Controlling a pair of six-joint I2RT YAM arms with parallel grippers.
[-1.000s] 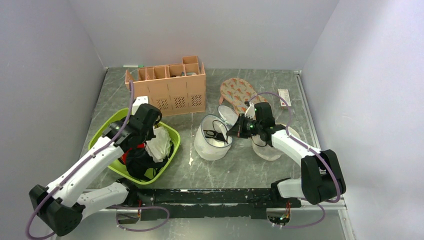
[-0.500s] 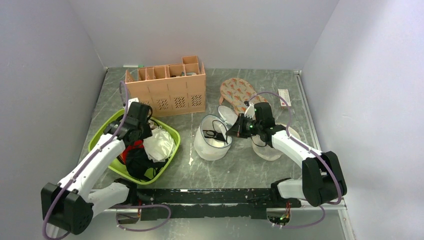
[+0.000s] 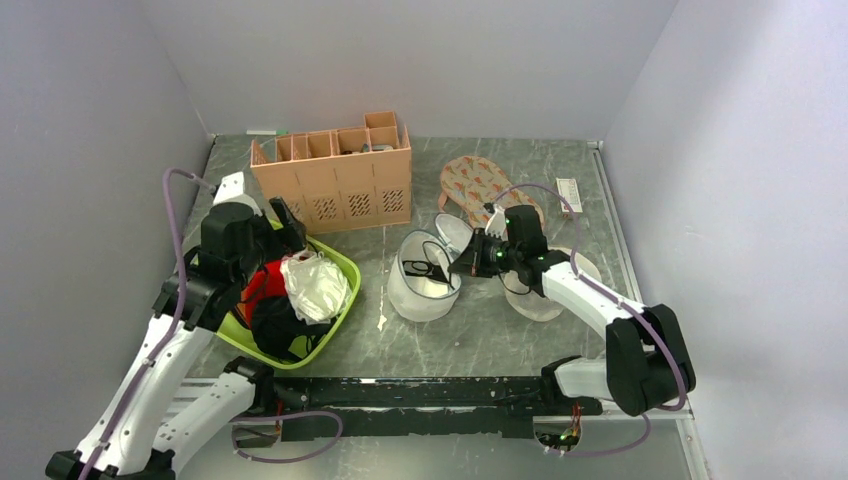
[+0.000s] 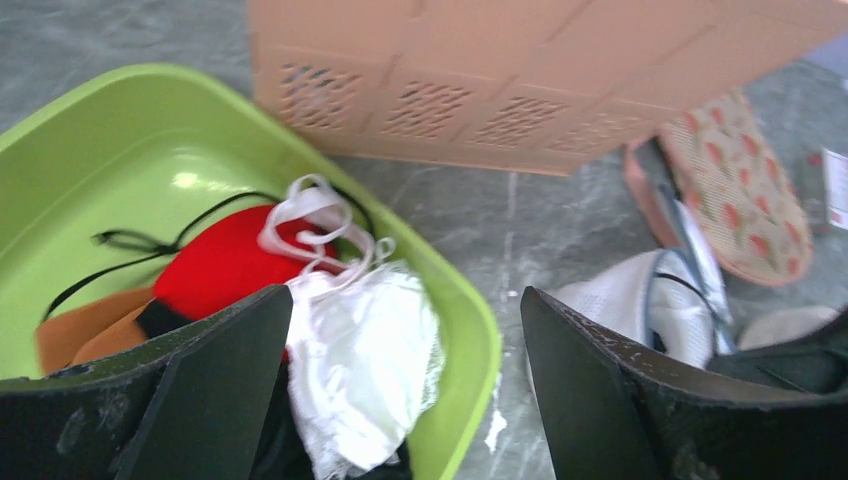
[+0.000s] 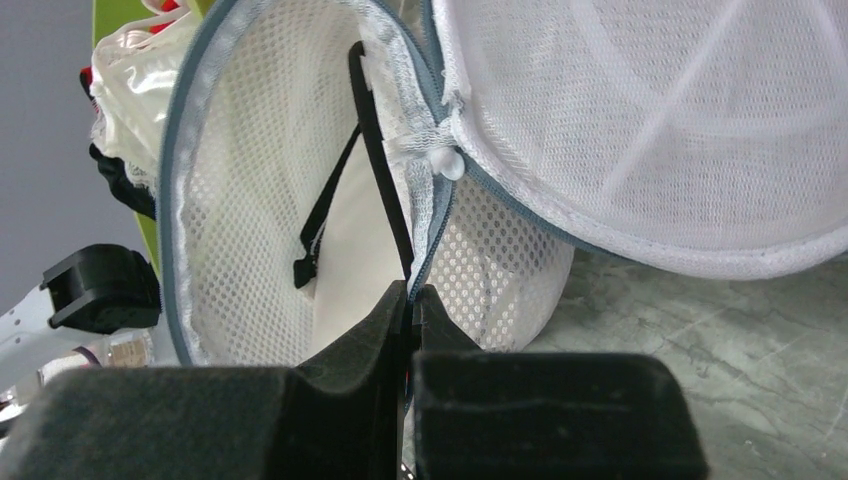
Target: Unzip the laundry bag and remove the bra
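Note:
The laundry bag stands mid-table with its zip undone and its lid flipped up. My right gripper is shut on the bag's zip rim. The bra lies inside the bag, a white padded cup with a thin black strap, also visible from above. My left gripper hangs open over the green basin, holding nothing. In the left wrist view the gripper has a white lacy garment below its wide-apart fingers.
The green basin also holds a red garment and a black one. A peach compartment box stands behind it. A patterned slipper and a second mesh bag lie near the right arm.
My left gripper has opened, let the white garment drop into the basin, and risen above it. The right gripper has kept its hold on the bag's rim.

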